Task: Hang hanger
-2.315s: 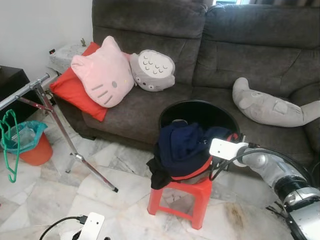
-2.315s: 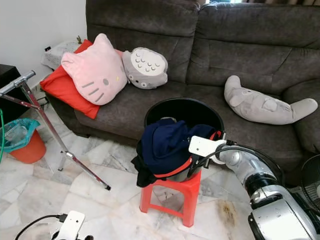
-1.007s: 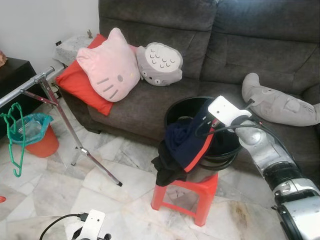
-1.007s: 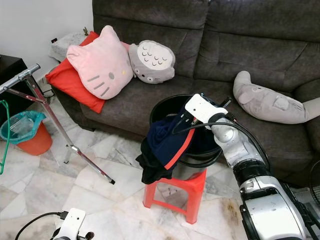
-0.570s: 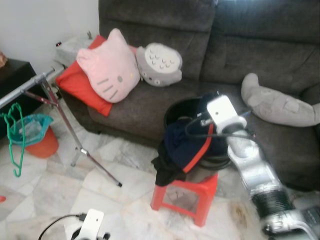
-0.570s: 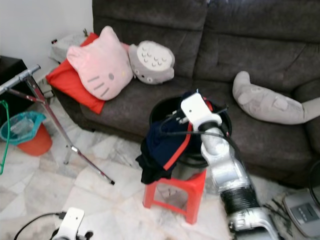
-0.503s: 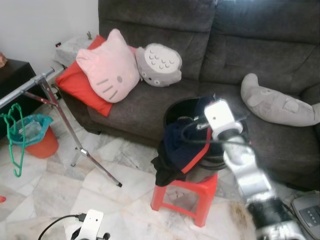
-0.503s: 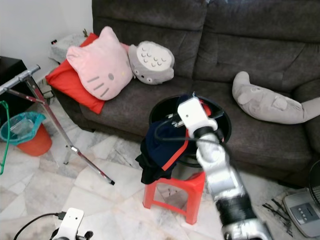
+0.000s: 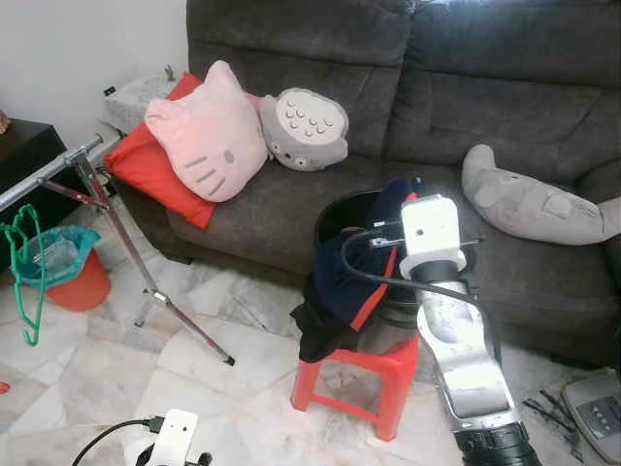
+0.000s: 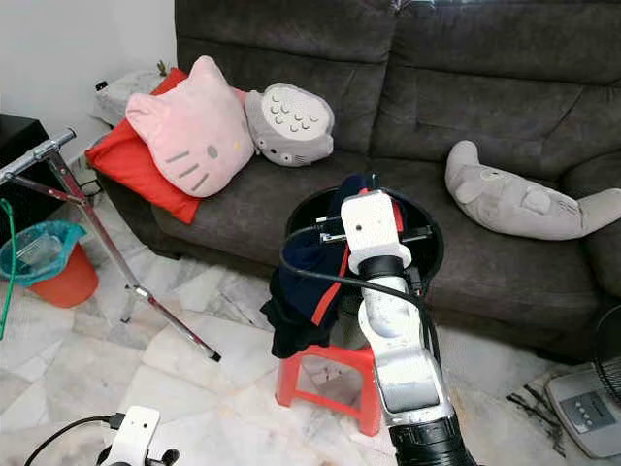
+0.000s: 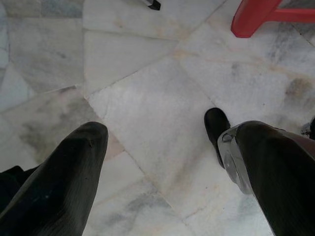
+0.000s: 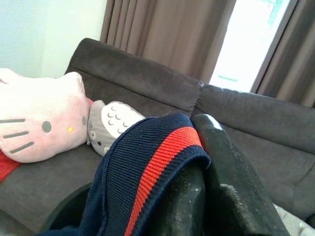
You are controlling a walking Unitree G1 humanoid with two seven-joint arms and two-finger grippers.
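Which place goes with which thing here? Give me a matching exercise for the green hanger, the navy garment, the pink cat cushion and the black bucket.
Things:
1. green hanger
2. navy garment
3. pink cat cushion
4. black bucket

Places:
A. on the red stool
B. on the sofa
C. on the metal rack
D. pinched by the right gripper

Pairs: 1-C, 2-D, 3-B, 4-A

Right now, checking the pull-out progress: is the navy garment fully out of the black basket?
No. The right gripper holds its edge up, but the navy garment drapes over the black basket rim.
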